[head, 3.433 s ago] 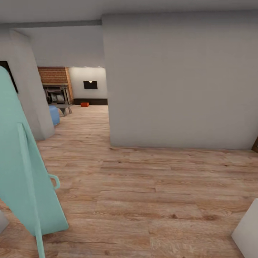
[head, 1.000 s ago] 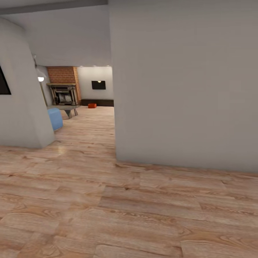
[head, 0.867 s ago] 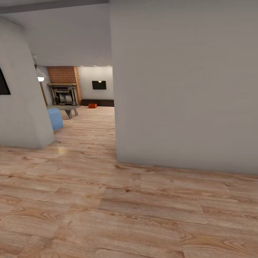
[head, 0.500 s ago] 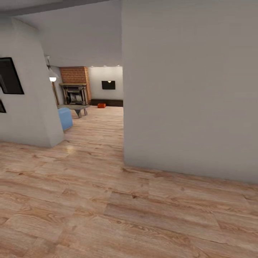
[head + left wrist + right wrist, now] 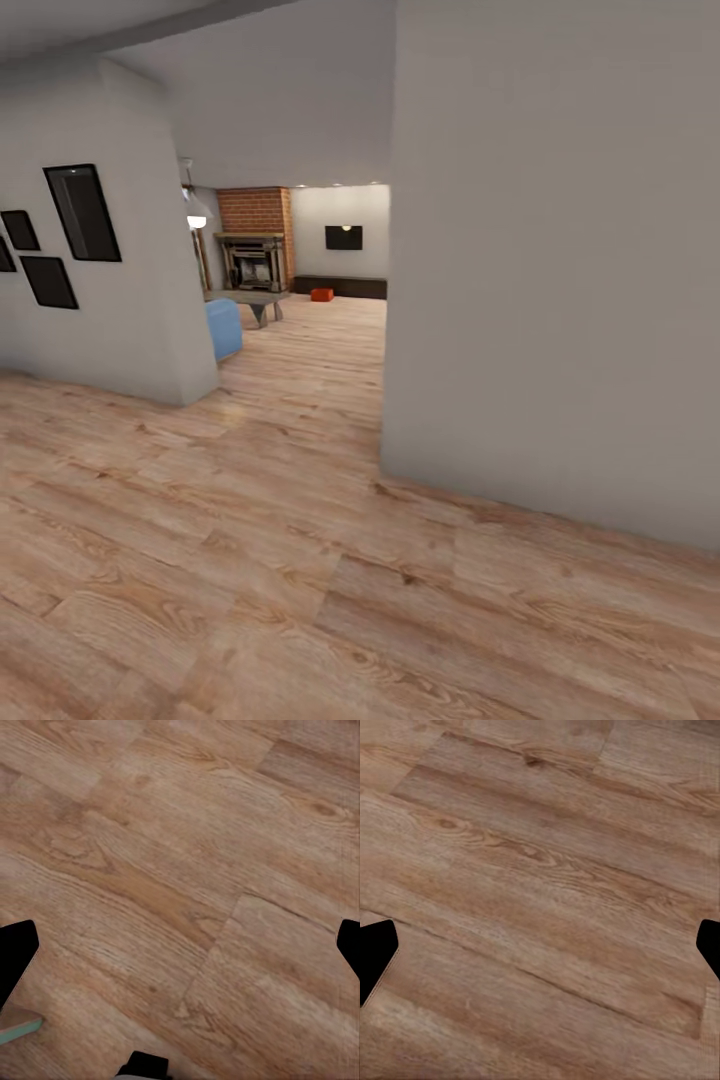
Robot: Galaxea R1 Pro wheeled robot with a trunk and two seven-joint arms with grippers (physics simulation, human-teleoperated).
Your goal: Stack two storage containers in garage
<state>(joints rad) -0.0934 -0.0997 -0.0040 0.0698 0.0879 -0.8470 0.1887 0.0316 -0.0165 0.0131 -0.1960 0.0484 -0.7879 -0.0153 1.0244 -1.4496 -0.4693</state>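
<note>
1. Head view looks down a hallway with a light wood-plank floor (image 5: 250, 560), wide and bare up close.
2. A big grey wall block (image 5: 560, 270) takes the right side; its near vertical edge drops to the planks right of the middle, and its bottom edge slants away toward the right.
3. On the left there's another grey wall (image 5: 130, 300) with a few dark picture frames (image 5: 82, 212) on it. Its corner meets the floor left of the middle.
4. Between those two wall edges there's an open gap, and the planks run straight through it into the living room (image 5: 310, 260).
5. Back there I can see a red-brick fireplace (image 5: 254, 240), a wall TV (image 5: 343, 237) over a dark low cabinet (image 5: 340, 287), a low grey table (image 5: 250, 299) and a blue sofa (image 5: 223, 328) poking out from behind the left wall's corner.
6. One small red-orange storage container (image 5: 321, 294) sits on the planks at the far end, just in front of the cabinet. It's too small to make out any detail, and I can only pick out one.
7. Left wrist view: the left gripper (image 5: 180, 945) points at bare planks, dark fingers (image 5: 15, 954) at opposite edges of the picture, so spread wide with nothing between them.
8. Right wrist view is the same deal: the right gripper (image 5: 540, 952) has its fingers (image 5: 375, 949) far apart over bare planks.
</note>
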